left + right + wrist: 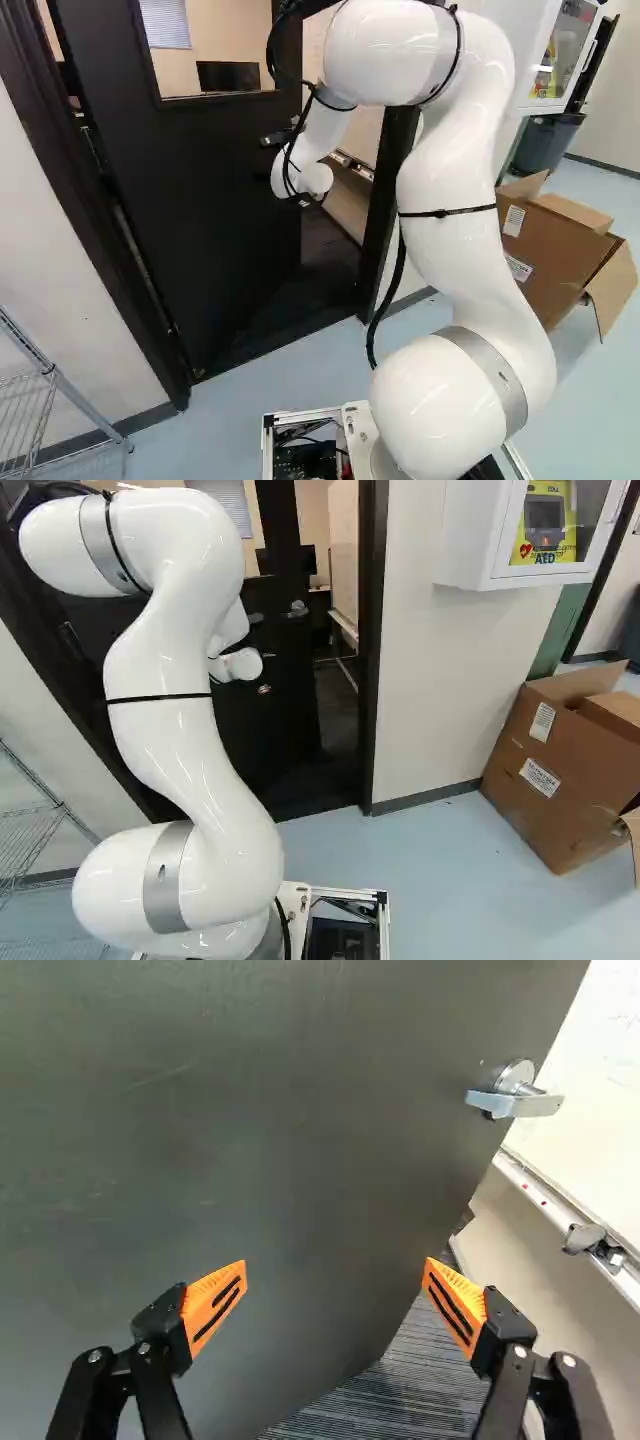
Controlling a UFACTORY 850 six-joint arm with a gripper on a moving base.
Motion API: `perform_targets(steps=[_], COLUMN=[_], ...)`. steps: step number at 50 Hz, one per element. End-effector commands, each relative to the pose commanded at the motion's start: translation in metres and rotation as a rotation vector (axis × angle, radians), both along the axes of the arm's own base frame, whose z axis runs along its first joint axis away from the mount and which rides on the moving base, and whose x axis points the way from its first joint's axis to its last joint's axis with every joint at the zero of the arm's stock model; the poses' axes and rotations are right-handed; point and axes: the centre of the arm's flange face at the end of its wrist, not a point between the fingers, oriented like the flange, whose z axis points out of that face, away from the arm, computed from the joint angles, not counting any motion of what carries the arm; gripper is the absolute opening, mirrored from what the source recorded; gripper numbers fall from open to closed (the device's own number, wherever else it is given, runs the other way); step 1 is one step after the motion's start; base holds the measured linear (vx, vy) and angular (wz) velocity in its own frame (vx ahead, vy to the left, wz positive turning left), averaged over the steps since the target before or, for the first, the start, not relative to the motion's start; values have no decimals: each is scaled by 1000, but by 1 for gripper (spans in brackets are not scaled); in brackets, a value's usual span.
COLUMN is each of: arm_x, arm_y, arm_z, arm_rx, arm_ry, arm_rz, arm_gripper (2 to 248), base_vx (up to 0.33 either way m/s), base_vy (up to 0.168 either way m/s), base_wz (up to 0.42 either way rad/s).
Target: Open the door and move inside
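Observation:
The dark door stands partly open, swung into the room beyond, with a gap between its free edge and the frame. In the wrist view the door's face fills most of what lies ahead of my gripper, whose orange-padded fingers stand wide apart with nothing between them. A silver lever handle sits near the door's free edge, ahead of the gripper and off to one side, untouched. In both base views my arm's wrist is at the door's free-edge side and hides the fingers.
The door frame's post stands right of the gap, beside a pale wall. Beyond the door are a whiteboard tray and dark striped flooring. A cardboard box stands at the right, a wire rack at the left.

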Motion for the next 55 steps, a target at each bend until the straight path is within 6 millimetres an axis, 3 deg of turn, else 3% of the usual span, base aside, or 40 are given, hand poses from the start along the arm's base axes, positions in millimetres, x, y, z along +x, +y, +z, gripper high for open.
perform_targets(steps=[55], arm_x=[-106], arm_y=[-54], arm_z=[12], arm_rx=[12], arm_ry=[64], arm_rz=[-92], arm_gripper=[247], base_vx=[0], base_vy=[0], base_wz=[0])
